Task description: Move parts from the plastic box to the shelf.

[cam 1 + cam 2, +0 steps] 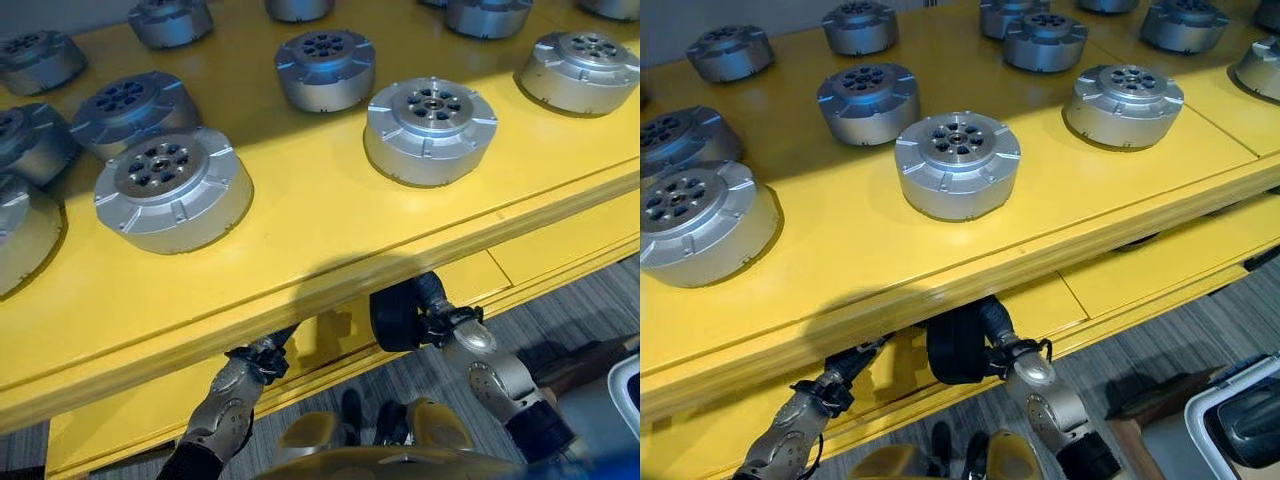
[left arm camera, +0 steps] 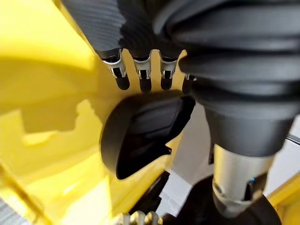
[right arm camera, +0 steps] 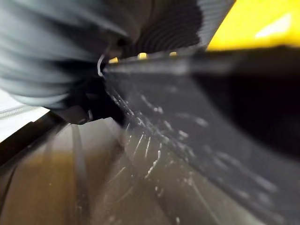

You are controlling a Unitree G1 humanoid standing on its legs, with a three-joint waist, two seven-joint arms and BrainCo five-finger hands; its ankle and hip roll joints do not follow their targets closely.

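Looking down on your yellow shelf (image 1: 330,230), you've got silver round parts all over its top board, none of them in a hand.

Starting at the left of the frame, a cluster of parts sits partly in shadow. The big near-left part (image 1: 172,188) stands flat, close to the front edge.

Just below that edge, at lower left of centre, your left hand (image 1: 262,355) reaches in under the top board. From the head views the board covers it. The left wrist view shows its fingers spread, so it's open.

In the middle of the frame there's the back part (image 1: 325,68), and a bit to the right of it the centre part (image 1: 430,128), both upright and well apart from each other.

Under the edge below the centre part, your right hand (image 1: 398,315) shows its dark cover, tucked beneath the board above the lower yellow tier (image 1: 560,250). That one's nearly closed.

At far right another part (image 1: 580,70) sits near the frame edge. In the lower right corner a white-rimmed box (image 1: 1215,405) stands on the floor, with something dark inside.
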